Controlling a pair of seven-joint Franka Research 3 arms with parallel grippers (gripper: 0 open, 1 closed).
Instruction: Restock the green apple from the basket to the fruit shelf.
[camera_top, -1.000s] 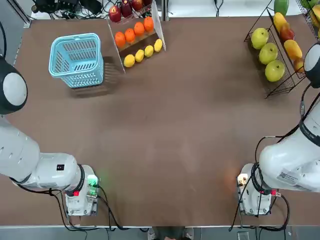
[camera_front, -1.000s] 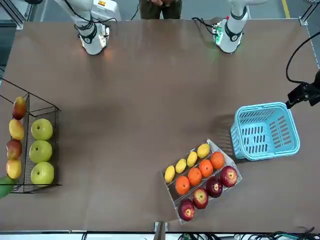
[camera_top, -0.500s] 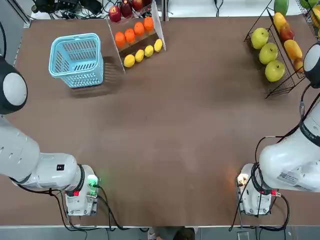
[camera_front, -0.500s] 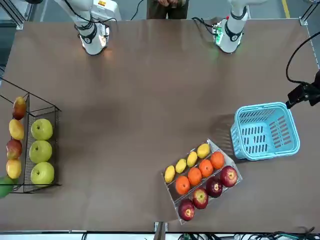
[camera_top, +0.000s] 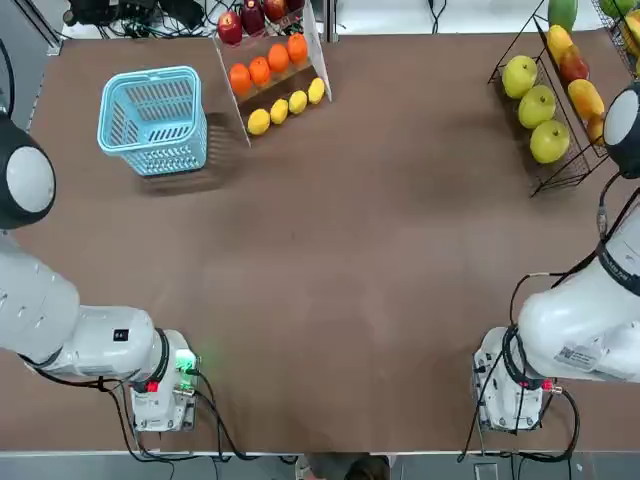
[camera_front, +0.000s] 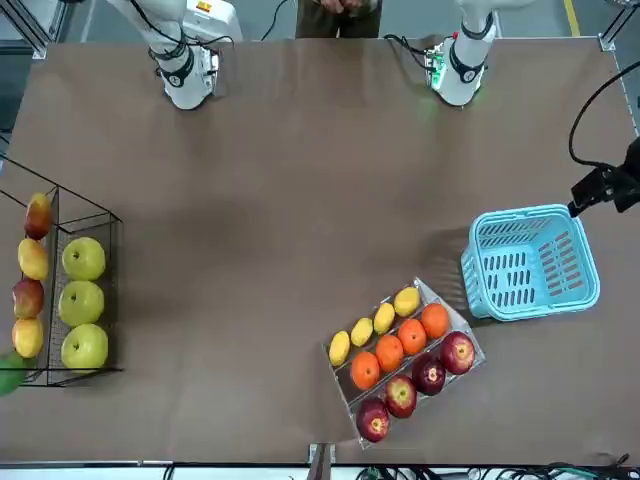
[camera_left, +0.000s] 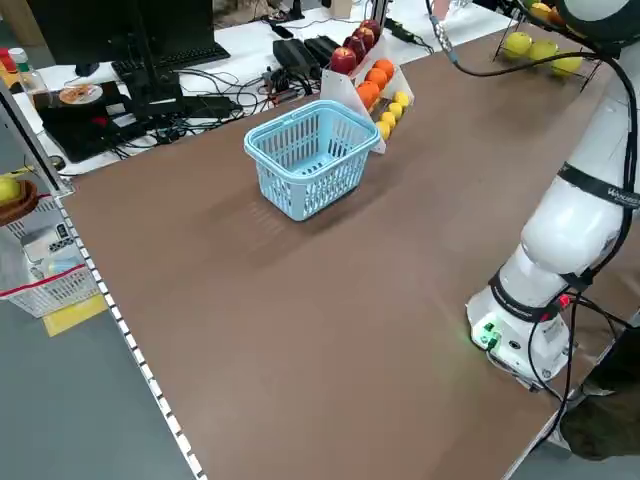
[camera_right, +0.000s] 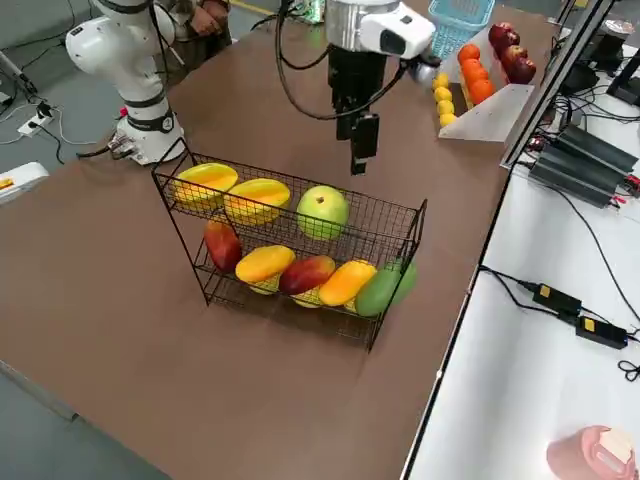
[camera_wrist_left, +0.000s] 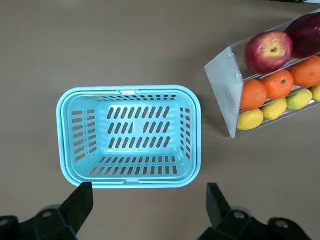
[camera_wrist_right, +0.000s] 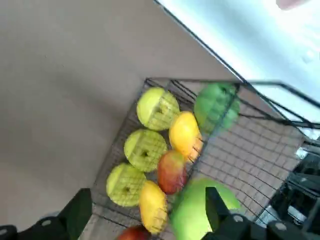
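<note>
Brown desk (camera_top: 350, 260), basket (camera_wrist_left: 129, 135) empty beneath released left end effector (camera_wrist_left: 147, 197); right end effector (camera_wrist_right: 145, 202), released, above fruit shelf (camera_wrist_right: 235, 150) of yellow-green fruits (camera_wrist_right: 145, 149).

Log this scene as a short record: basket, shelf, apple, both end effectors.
basket: light blue, upright on the table, nothing inside
fruit shelf: black wire rack at the robot's right, both tiers holding fruit
green apple: not in the basket; a round green fruit lies on the shelf's upper tier beside two yellower ones
left end effector: open, empty, above the basket
right end effector: open, empty, above the shelf
white stand: beside the basket, rows of red apples, oranges, lemons
</note>
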